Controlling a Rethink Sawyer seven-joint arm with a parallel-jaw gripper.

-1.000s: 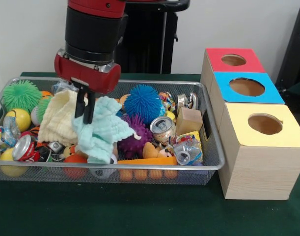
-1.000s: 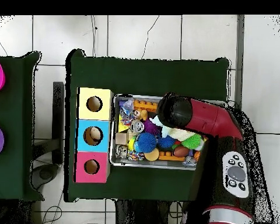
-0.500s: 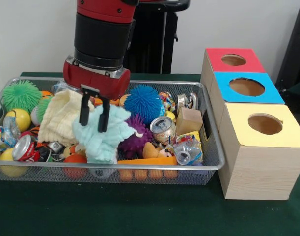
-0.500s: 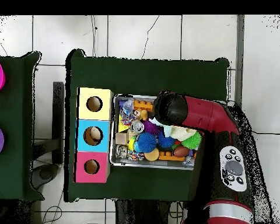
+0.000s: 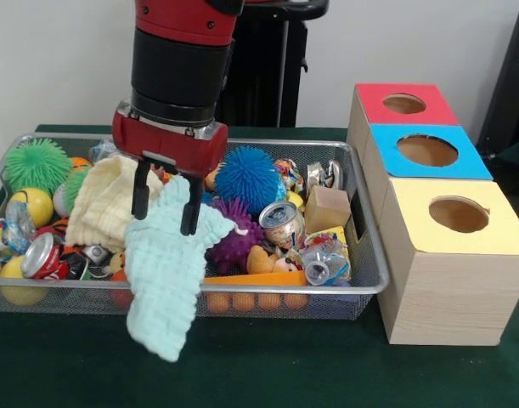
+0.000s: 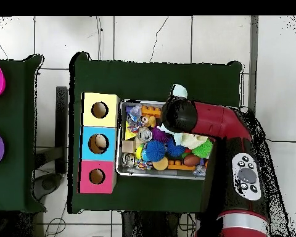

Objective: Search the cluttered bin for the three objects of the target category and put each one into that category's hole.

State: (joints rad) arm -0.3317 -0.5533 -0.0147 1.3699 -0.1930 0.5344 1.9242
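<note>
Under the open gripper (image 5: 165, 204), a pale mint cloth (image 5: 166, 280) droops over the near rim of the wire bin (image 5: 361, 280), its lower end in front of the mesh wall and above the green table (image 5: 267, 374). We see the two black fingers (image 5: 190, 208) apart, one on each side of the cloth's top edge, with the fabric bunched between them; they do not pinch it. From overhead, we make out only a small patch of the cloth (image 6: 179, 91) beyond the arm's black wrist (image 6: 178, 114), outside the bin's edge.

Beside the gripper in the front view, a cream cloth (image 5: 102, 200) lies crumpled on the clutter. We also count a green spiky ball (image 5: 36, 163), a yellow ball (image 5: 34, 204), a blue spiky ball (image 5: 246, 177), a purple spiky ball (image 5: 234, 238), several crushed cans (image 5: 282, 223) (image 5: 40, 255) and a small cardboard box (image 5: 327, 208) in the bin.

Just beside the bin's end stand three wooden boxes in a row, each with a round hole in its coloured top: the red box (image 5: 403, 104) farthest from the camera, the blue box (image 5: 427, 151) in the middle, the yellow box (image 5: 459, 217) nearest.
</note>
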